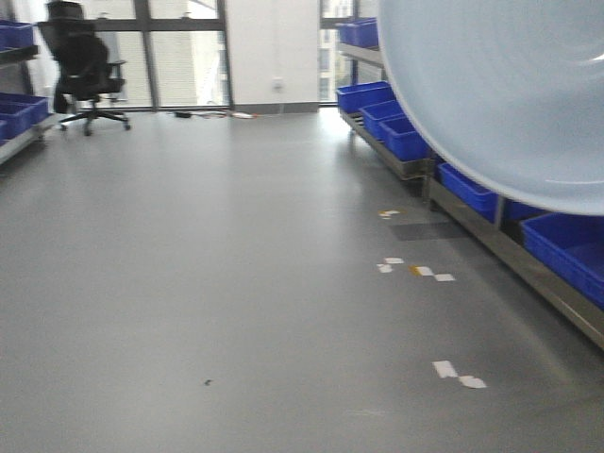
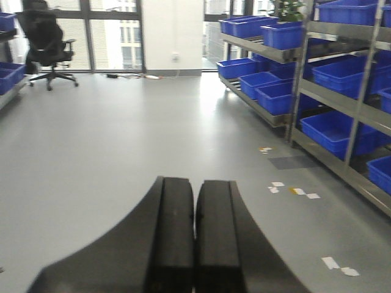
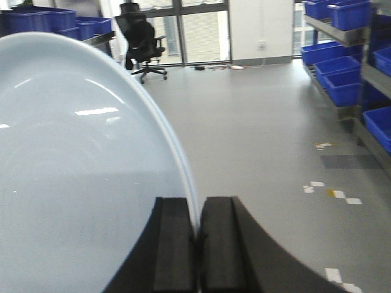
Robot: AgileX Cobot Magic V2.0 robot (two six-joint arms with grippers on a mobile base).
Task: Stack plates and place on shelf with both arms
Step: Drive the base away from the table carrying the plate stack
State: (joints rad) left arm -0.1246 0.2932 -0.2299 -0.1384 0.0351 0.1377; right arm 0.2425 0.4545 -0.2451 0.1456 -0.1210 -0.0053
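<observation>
A pale bluish-white plate (image 3: 79, 159) fills the left of the right wrist view, held on edge. My right gripper (image 3: 198, 204) is shut on its rim, one finger on each side. The same plate (image 1: 500, 94) looms large at the upper right of the front view, where neither gripper shows. My left gripper (image 2: 195, 183) is shut with nothing between its fingers, hanging over bare grey floor. Steel rack tiers (image 2: 333, 101) run along the right wall; I cannot tell whether any of them is the shelf.
Blue plastic crates (image 2: 342, 131) fill the steel racks on the right, and more stand at the far left (image 1: 19, 109). A black office chair (image 1: 85, 66) is by the windows. White and yellow tape marks (image 1: 415, 271) dot the grey floor.
</observation>
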